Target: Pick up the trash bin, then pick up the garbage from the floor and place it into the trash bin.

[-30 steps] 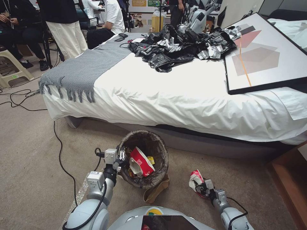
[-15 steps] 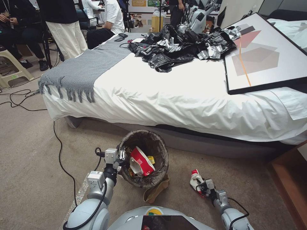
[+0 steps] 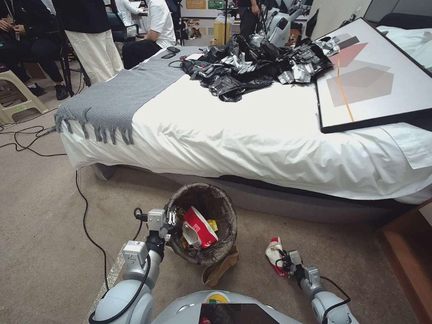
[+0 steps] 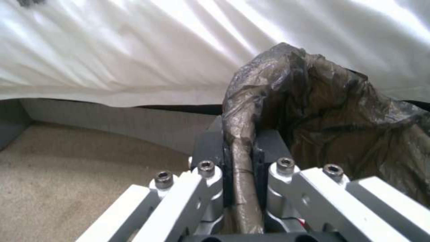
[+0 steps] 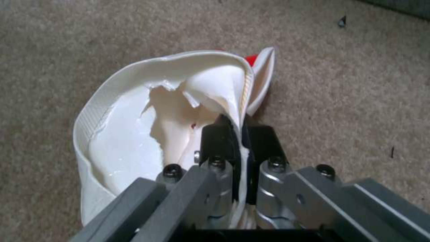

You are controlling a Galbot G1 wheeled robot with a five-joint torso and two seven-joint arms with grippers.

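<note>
Head view: right hand (image 3: 282,265), carton (image 3: 273,253) at about the same height.

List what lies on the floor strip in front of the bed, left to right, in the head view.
Black cable → left gripper → trash bin → red-and-white carton → right gripper.

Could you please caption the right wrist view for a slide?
Right gripper pinching the wall of a crushed white paper carton over beige carpet.

Dark brown bag (image 3: 203,198) lining the bin, red-and-white carton (image 3: 198,228) inside, white torn carton (image 5: 147,134), beige carpet (image 3: 40,225)
</note>
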